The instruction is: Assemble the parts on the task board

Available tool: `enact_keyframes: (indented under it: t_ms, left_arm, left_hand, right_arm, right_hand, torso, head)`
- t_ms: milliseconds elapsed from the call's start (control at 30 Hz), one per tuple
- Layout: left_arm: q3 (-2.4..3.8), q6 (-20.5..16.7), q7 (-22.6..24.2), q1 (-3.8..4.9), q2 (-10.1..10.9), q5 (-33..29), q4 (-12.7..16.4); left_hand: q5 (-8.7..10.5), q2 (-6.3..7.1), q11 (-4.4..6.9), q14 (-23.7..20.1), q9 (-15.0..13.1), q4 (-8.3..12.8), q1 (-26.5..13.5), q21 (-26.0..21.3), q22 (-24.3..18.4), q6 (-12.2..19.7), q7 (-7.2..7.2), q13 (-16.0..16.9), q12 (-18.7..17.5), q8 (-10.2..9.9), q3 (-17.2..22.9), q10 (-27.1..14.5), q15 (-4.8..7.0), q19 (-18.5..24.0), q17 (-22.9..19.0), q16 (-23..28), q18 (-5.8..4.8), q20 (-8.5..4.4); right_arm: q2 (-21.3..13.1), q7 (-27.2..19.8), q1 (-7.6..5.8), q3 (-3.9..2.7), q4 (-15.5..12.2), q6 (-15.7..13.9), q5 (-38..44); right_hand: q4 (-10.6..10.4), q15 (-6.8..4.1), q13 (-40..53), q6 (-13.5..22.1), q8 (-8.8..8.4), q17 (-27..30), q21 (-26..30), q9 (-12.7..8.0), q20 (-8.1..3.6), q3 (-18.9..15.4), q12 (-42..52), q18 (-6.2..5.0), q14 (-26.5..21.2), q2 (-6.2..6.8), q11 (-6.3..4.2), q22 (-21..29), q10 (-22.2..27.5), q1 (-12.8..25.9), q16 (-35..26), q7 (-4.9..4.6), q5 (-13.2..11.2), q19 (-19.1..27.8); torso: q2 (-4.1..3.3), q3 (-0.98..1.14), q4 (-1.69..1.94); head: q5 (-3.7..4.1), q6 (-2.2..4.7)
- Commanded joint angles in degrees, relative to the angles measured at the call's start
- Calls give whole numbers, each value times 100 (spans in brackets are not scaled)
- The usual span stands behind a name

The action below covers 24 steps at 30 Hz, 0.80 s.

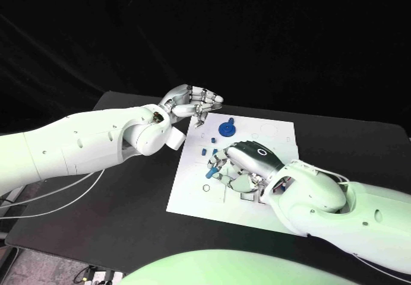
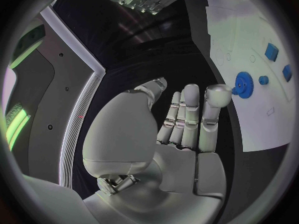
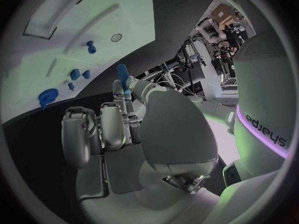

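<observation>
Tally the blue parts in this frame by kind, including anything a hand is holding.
Blue gear: 1
Small loose blue pieces on the task board: 4
Blue peg pinched by the right hand: 1
Total: 6

One white task board (image 1: 261,133). One blue gear (image 1: 227,128). One blue peg (image 3: 122,75), pinched in the right hand (image 1: 242,163). About four further small blue parts (image 1: 205,140) on the board. Two hands; the left hand (image 1: 193,101).
</observation>
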<state>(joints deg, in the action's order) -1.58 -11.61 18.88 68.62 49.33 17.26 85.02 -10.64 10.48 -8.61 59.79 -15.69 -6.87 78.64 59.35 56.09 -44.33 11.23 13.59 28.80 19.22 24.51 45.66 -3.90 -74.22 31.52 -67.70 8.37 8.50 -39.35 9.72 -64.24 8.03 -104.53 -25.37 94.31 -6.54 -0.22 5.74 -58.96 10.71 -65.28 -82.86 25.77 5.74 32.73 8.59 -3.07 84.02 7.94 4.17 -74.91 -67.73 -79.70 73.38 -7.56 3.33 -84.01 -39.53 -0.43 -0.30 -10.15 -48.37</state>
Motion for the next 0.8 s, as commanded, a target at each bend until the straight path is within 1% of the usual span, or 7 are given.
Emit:
enact_keyframes:
  t_ms: [33, 133, 267, 400, 533, 633, 800]
  left_arm:
    - [2, 123, 57, 3, -29, -71, -7]
    - [1, 132, 49, 4, -42, -74, -7]
    - [0, 136, 42, 4, -44, -76, -8]
    - [0, 137, 41, 4, -43, -77, -8]
    - [0, 142, 39, 4, -41, -78, -5]
    - [-1, 146, 37, 4, -39, -79, -3]
    - [-1, 144, 31, 4, -28, -79, -3]
  left_hand:
    - [-25, -41, -1, -57, -7, 2, 26, -3, 0, 39, 117, 4, 33, 15, 18, -45, 1, 52, -1, 13, -52, 5]
    - [-25, -41, -1, -57, -7, 2, 26, -3, 0, 39, 117, 4, 33, 15, 18, -45, 1, 52, -1, 13, -52, 5]
    - [-24, -41, -1, -58, -8, -1, 21, -7, -5, 43, 117, 5, 39, 19, 16, -50, 0, 56, 0, 12, -50, 6]
    - [-24, -41, -1, -58, -8, -1, 21, -7, -5, 43, 117, 5, 39, 19, 16, -50, 0, 56, 0, 12, -50, 6]
    - [-24, -41, -1, -58, -8, -1, 21, -7, -5, 43, 117, 5, 39, 19, 16, -50, 0, 56, 0, 12, -50, 6]
    - [-24, -43, -2, -60, -9, -6, 17, -5, -2, 48, 117, 7, 46, 23, 15, -56, -1, 55, 0, 11, -51, 6]
    - [-24, -43, -2, -60, -9, -6, 17, -5, -2, 48, 117, 7, 46, 23, 15, -56, -1, 55, 0, 11, -51, 6]
  right_arm:
    - [119, -95, 71, 17, 155, 170, 40]
    - [230, -85, 149, 49, 319, 239, 81]
    - [302, -57, 220, 68, 445, 302, 141]
    - [363, -27, 279, 79, 546, 331, 186]
    - [419, -30, 310, 86, 617, 308, 242]
    - [434, -24, 322, 89, 647, 306, 282]
    - [448, -11, 332, 92, 691, 335, 314]
  right_hand:
    - [-6, -26, -8, 1, 22, 13, -19, 63, -34, 28, -38, 109, 117, 28, 5, -840, -28, 75, 29, -27, 36, -194]
    - [-7, -25, -8, 4, 22, 10, -25, 64, -33, 28, -41, 110, 117, 33, 7, -846, -28, 81, 31, -28, 36, -197]
    - [-6, -24, -8, 5, 23, 4, -37, 64, -32, 28, -42, 114, 118, 34, 7, -857, -28, 83, 36, -28, 36, -204]
    - [-6, -24, -8, 5, 23, 4, -37, 64, -32, 28, -42, 114, 118, 34, 7, -857, -28, 83, 36, -28, 36, -204]
    - [7, -23, -7, 6, 27, -1, -51, 68, -30, 36, -46, 118, 120, 45, 4, -871, -35, 82, 41, -27, 42, -211]
    - [10, -23, -7, 6, 28, -4, -54, 68, -30, 38, -47, 119, 120, 47, 4, -875, -36, 82, 43, -27, 44, -213]
    - [10, -23, -7, 6, 28, -4, -54, 68, -30, 38, -47, 119, 120, 47, 4, -875, -36, 82, 43, -27, 44, -213]
  torso:
    - [-5, 5, -24]
    - [-7, 0, -14]
    - [-11, 10, -17]
    - [-15, 11, -21]
    - [-17, 11, -28]
    - [-21, 15, -18]
    - [-14, 8, -18]
  head:
    - [-59, -11]
    - [-65, -23]
    - [-90, -32]
    - [-105, -41]
    - [-107, -44]
    - [-93, -48]
    - [-98, -72]
